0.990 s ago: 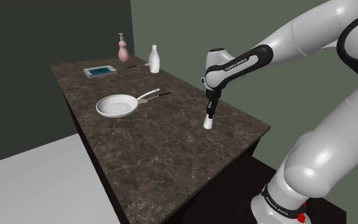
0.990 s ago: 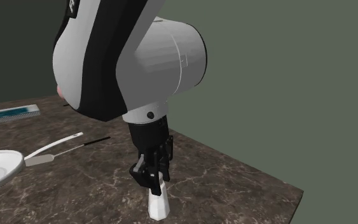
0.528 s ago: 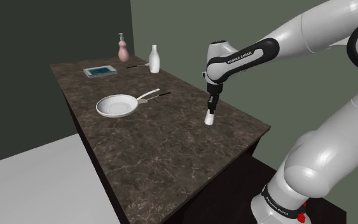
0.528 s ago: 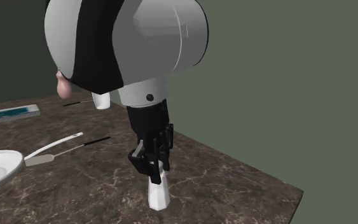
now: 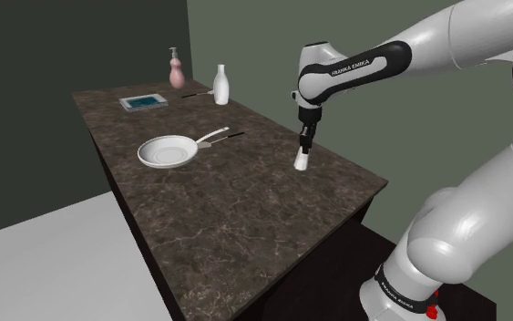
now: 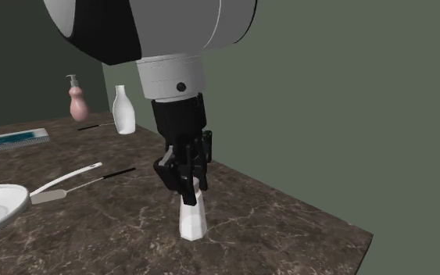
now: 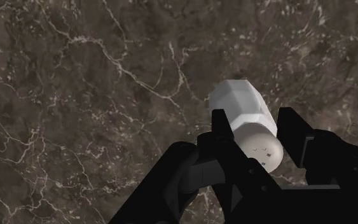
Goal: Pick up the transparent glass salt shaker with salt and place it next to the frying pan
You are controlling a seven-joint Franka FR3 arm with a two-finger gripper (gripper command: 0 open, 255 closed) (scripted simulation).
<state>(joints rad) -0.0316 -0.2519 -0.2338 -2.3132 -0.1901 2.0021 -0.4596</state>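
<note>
The salt shaker [image 6: 191, 219], drawn plain white with faceted sides, stands upright in the grip of the hand [image 6: 185, 190]. The two black fingers [image 7: 220, 130] are closed on its upper part, one on each side, and its holed cap shows between them in the wrist view. Its base is raised off the desk's dark marbled top. It is near the desk's edge on the green wall's side.

Well apart from it, toward the shoulder view's left, lies the white frying pan [image 5: 166, 151], its pale handle pointing roughly the shaker's way. A thin black stick [image 5: 235, 136] lies just beside the handle's end.

Farther back along the desk there is a white bottle [image 5: 221, 84], and near it a pink soap dispenser [image 5: 176, 68] at the far end. A flat tray with a blue top [image 5: 144, 101] lies by them.

The white arm [image 5: 446, 36] reaches over from the stand and hangs the hand straight down over the shaker. Grey floor [image 5: 45, 264] shows beside the desk.
</note>
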